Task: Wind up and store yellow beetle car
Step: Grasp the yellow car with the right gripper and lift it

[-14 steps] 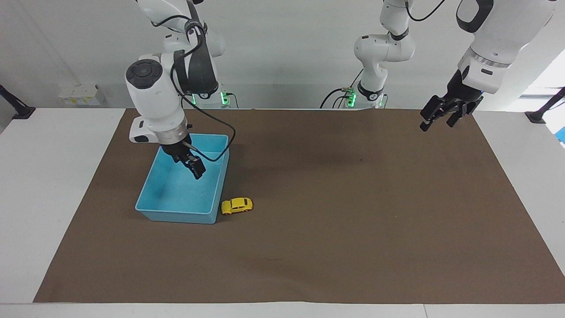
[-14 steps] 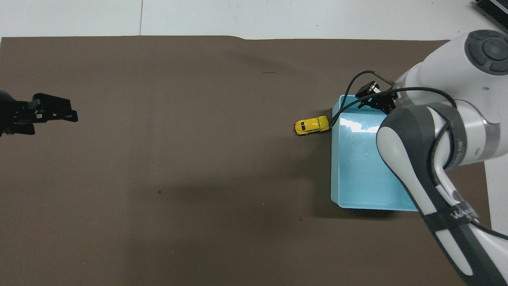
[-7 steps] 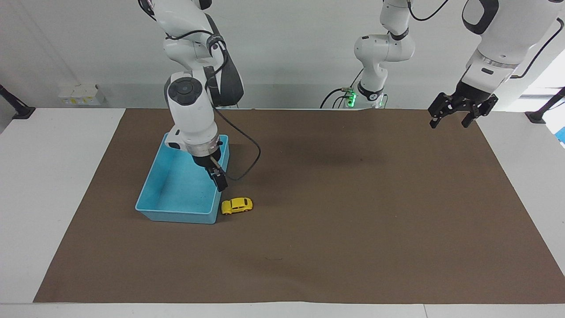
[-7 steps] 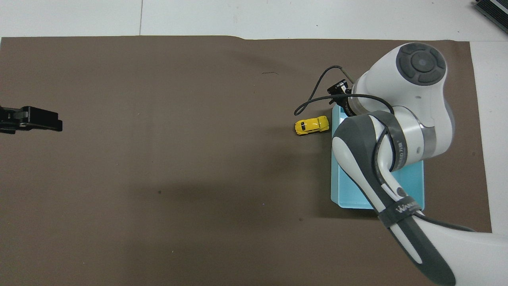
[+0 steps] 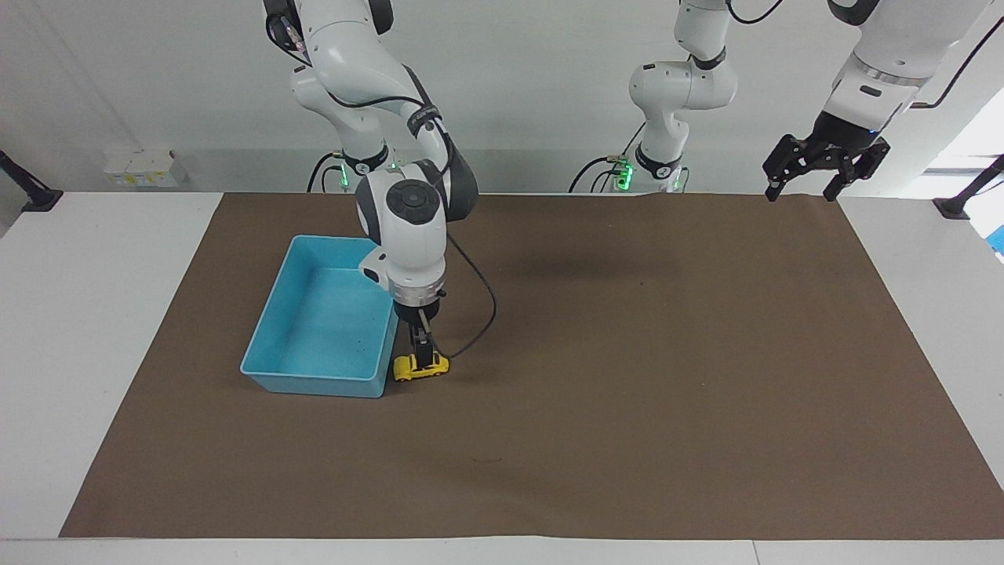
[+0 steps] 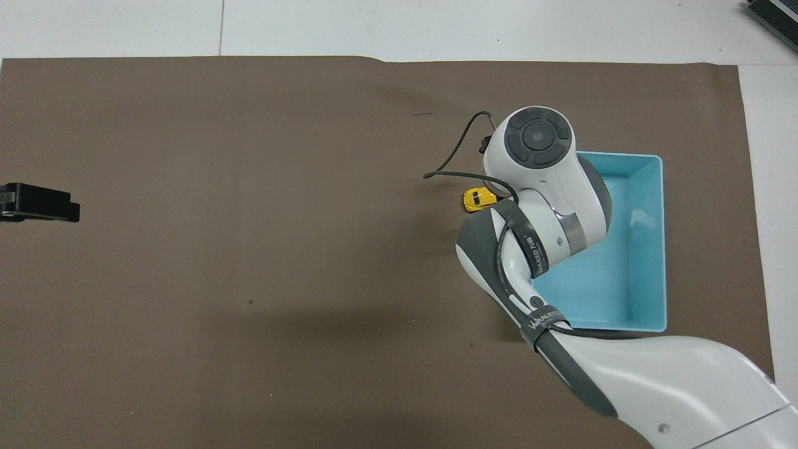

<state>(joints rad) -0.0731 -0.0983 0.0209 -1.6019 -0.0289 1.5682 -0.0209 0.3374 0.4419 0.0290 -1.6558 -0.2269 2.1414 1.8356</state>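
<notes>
Only readable text is on the right arm (image 6: 548, 249): a dark band near the wrist has white lettering, partly legible, looks like "NKEED F1B". A second dark band (image 6: 542, 324) lower on the same arm reads roughly "WANKEE", cut off by the curve. Nothing else is legible.

My little yellow beetle car (image 5: 421, 367) sits on its wheels on the brown mat. It is round on top with dark windows. It is just beside the blue bin (image 5: 271, 345).

Yellow beetle car (image 5: 421, 366) on the mat (image 5: 627, 392), just beside the bin (image 5: 314, 381)
</notes>
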